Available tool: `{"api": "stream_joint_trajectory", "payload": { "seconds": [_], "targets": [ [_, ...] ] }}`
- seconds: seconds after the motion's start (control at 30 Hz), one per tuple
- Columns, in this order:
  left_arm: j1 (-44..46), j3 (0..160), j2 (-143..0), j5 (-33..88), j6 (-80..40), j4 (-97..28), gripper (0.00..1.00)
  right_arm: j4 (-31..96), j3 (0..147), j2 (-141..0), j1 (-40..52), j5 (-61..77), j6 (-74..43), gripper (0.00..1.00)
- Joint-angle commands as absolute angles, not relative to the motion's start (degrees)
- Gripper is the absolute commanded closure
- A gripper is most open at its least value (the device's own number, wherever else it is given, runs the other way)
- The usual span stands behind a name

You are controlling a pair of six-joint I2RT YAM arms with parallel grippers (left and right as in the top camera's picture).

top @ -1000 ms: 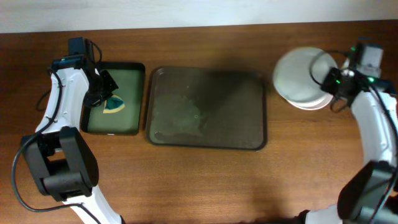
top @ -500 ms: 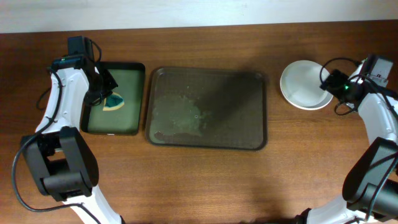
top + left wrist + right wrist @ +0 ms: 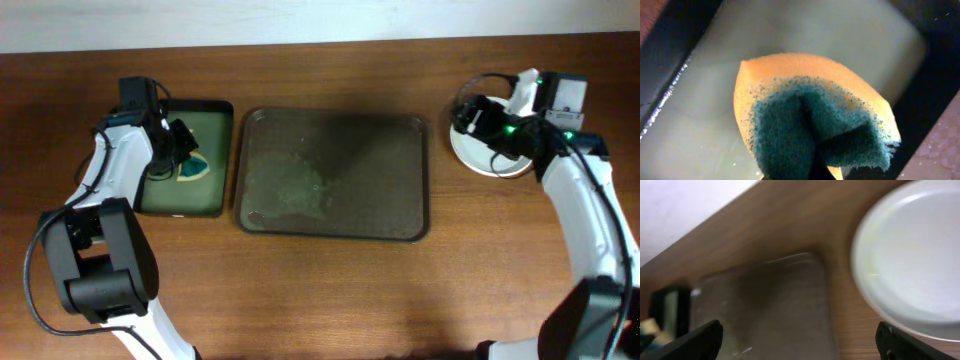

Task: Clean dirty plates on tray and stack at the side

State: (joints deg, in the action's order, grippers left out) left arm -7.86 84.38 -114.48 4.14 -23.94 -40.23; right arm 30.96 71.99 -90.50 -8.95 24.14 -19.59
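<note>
Pinching folded sponge [image 3: 810, 125], glossy round plates [image 3: 912, 255], rectangular tray [image 3: 330, 175]

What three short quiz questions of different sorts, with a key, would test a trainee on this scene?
1. Fill in: the plates lie nearest the ___ gripper.
2. True or false: one of them lies on the tray.
3. The left gripper holds: A a sponge; B a plate; C nothing.
Key: 1 right gripper; 2 false; 3 A.
</note>
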Motion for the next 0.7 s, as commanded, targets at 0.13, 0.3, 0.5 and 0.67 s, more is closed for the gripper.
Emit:
{"api": "stream_joint_trajectory", "payload": {
  "seconds": [0.13, 0.3, 0.5, 0.67],
  "targets": [
    [-7.94, 82.26, -114.74, 5.17, -22.35, -38.11, 0.00, 31.66, 72.23, -80.42, -1.54, 22.26, -20.03, 0.02],
    [-7.94, 85.03, -112.22, 5.15, -22.20, -40.16, 0.00, 35.44, 72.23, -73.32, 0.56, 14.44, -19.97, 0.02],
    [-7.94, 86.46, -99.09, 4.73, -22.22, -41.71, 0.01, 43.99, 72.20, -64.49, 0.91, 12.16, -18.63, 0.02],
    [-7.94, 86.46, -85.19, 4.75, -22.22, -51.42, 0.00, 57.58, 71.88, -55.79, 1.43, 12.29, -14.24, 0.03]
  ]
}}
